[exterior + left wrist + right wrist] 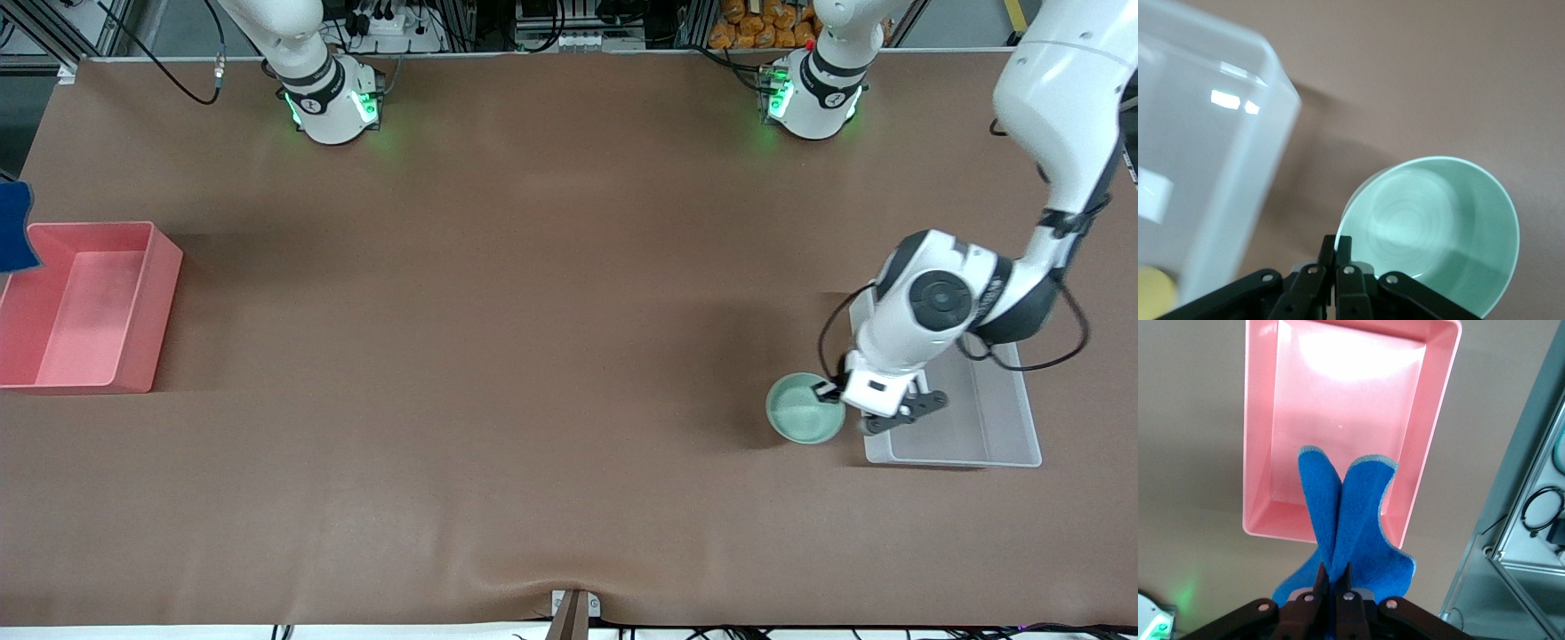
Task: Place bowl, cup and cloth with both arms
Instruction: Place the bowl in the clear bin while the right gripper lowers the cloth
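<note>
So the left gripper is down at the lower right of the front frame, jaws pinched shut on the rim of the mint green bowl. In the left wrist view you can see the left gripper biting the bowl right at its edge. The bowl sits just beside the clear plastic bin, toward the left arm's end of the brown tabletop; can't tell if it's resting or slightly lifted. There's a bit of yellow, probably the cup, showing through the bin's wall in the lower left corner of that wrist frame.

The right gripper isn't visible in the front view. In its wrist view the jaws are clamped tight on the blue cloth, which hangs over the pink bin. In the front frame, a piece of the cloth peeks in at the left edge, above the pink bin.
</note>
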`<act>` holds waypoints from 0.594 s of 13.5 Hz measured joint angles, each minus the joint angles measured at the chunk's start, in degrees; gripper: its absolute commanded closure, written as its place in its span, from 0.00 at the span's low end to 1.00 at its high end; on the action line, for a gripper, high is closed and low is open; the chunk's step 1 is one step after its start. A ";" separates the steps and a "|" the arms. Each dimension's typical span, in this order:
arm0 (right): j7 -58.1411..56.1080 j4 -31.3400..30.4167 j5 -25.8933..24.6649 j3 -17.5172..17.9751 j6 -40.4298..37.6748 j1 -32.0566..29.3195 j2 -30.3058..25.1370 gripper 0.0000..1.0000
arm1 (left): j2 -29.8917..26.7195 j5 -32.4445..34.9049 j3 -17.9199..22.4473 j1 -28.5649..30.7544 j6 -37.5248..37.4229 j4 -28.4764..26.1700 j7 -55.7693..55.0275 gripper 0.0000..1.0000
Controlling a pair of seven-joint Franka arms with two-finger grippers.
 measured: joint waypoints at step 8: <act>0.02 -14.94 1.83 -0.26 17.10 -0.06 -4.59 1.00 | -2.89 -5.78 -5.52 15.33 -6.36 5.30 30.40 1.00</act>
